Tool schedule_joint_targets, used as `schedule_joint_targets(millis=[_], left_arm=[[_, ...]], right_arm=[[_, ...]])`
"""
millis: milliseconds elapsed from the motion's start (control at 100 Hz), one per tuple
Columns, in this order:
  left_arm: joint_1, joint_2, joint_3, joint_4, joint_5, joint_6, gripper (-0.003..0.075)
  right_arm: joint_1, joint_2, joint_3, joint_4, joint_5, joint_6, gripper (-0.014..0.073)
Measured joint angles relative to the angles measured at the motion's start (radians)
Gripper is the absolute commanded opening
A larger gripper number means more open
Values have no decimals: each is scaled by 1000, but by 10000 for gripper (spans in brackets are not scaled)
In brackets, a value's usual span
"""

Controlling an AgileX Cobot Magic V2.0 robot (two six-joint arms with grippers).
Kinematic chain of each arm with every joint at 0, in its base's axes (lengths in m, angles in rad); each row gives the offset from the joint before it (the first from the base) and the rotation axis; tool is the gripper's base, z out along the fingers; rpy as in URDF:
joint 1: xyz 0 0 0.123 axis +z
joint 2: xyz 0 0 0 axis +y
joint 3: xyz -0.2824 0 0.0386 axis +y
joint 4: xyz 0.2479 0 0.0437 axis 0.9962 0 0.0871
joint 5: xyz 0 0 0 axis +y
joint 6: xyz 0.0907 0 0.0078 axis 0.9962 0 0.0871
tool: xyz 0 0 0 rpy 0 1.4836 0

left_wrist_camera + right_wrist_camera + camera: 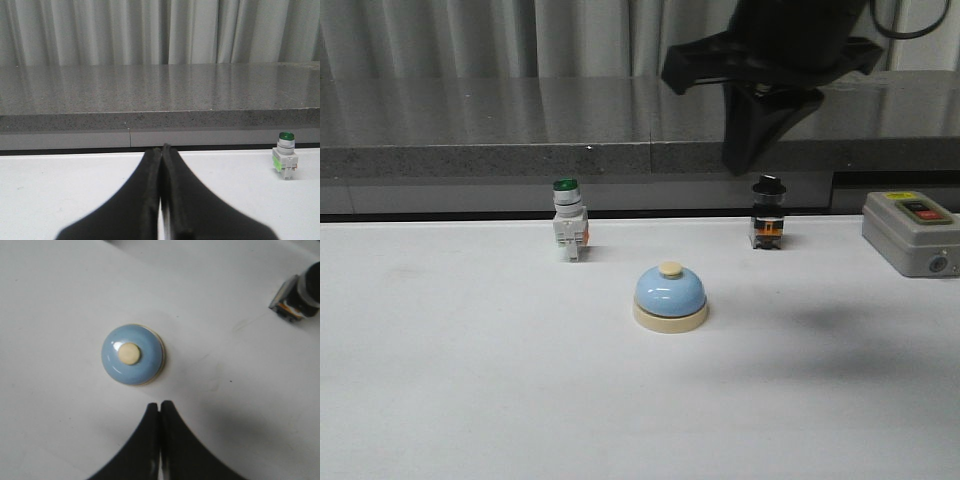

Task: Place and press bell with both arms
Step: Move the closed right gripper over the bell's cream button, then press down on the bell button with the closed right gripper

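Note:
The light-blue dome bell (670,298) with its cream base and cream button stands upright on the white table, near the middle. The right wrist view looks down on the bell (132,355), which has nothing touching it. My right gripper (160,405) is shut and empty, and hangs well above the table just off the bell's side. In the front view the right gripper (737,160) points down from the top, above and to the right of the bell. My left gripper (161,148) is shut and empty, well above the table; it is outside the front view.
A green-capped white bottle-shaped object stands behind the bell to the left. A black-capped bottle-shaped object stands behind it to the right. A grey control box (912,232) sits at the far right. A grey stone ledge (520,150) runs along the back.

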Motion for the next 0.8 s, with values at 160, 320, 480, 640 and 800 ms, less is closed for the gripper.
schedule_joint_targets(millis=[160,320,480,640,800], left_arm=[[0,0,0,0,0,0,-20],[0,0,0,0,0,0,-20],[0,0,0,0,0,0,-20],[0,0,0,0,0,0,-20],[0,0,0,0,0,0,-20]], right_arm=[[28,118,-124,12,89,-2,-60],[35,229,-232,31,161,-11,-60],[35,318,-315,31,215,-16,-60],[35,383,-355,31,235,-18,-60],[35,426,-361,31,256,-18,-60]])
